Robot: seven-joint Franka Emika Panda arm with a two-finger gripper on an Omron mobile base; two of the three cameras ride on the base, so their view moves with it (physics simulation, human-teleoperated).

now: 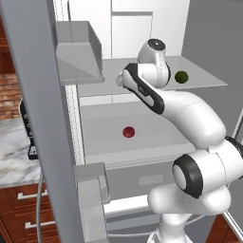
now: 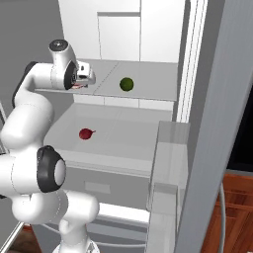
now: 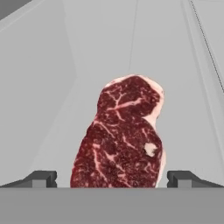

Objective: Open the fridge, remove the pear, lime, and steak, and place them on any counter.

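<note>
The fridge point(image 1: 38, 118) stands open, showing its white shelves. My gripper point(image 2: 82, 79) reaches over the left part of the upper shelf, low above it. In the hand view the steak point(image 3: 122, 135) lies flat on the shelf, dark red with pale marbling, its near end between the fingertips of my open gripper point(image 3: 111, 179), which touch nothing. The lime point(image 1: 181, 77) point(image 2: 126, 84) sits further right on the same shelf. One shelf lower, the dark red pear point(image 1: 128, 132) point(image 2: 86, 133) rests alone. A strip of marble counter point(image 1: 12, 152) shows left of the fridge.
The open doors flank the arm, each with bins point(image 1: 78, 52) point(image 2: 168, 163) jutting inward. A closed grey drawer point(image 1: 142, 178) sits below the pear's shelf. A dark appliance point(image 1: 28, 133) stands on the counter by the left door, above wood drawers point(image 1: 23, 209).
</note>
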